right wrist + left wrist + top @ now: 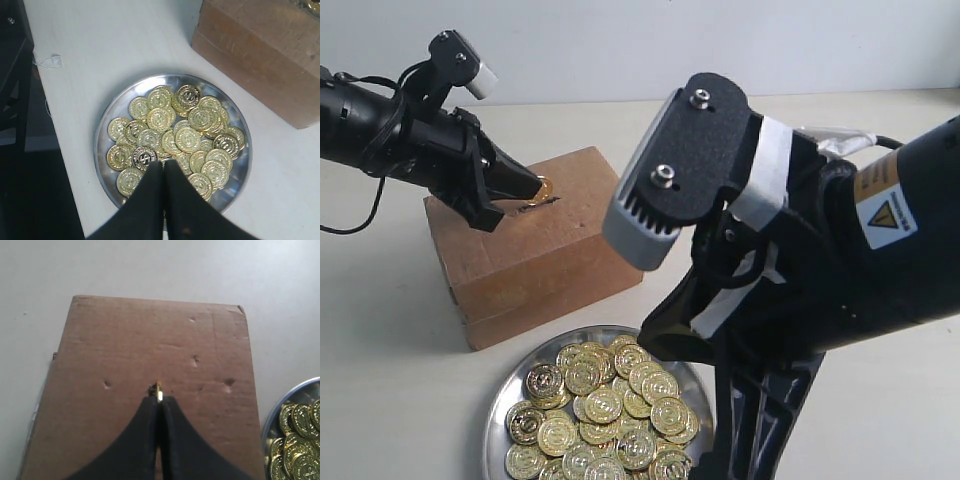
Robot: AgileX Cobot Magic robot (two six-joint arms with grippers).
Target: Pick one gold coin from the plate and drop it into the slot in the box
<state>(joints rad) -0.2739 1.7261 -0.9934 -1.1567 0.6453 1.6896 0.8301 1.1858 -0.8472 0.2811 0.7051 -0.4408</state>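
My left gripper is shut on a gold coin, held on edge over the top of the brown cardboard box. In the left wrist view the coin pokes out past the fingertips, right beside the dark box slot. The silver plate with several gold coins lies in front of the box. My right gripper hangs shut and empty above the plate, its tips over the coin pile.
The right arm's large black body fills the right side of the exterior view and hides part of the plate. The white tabletop ends at an edge close to the plate, with dark floor beyond.
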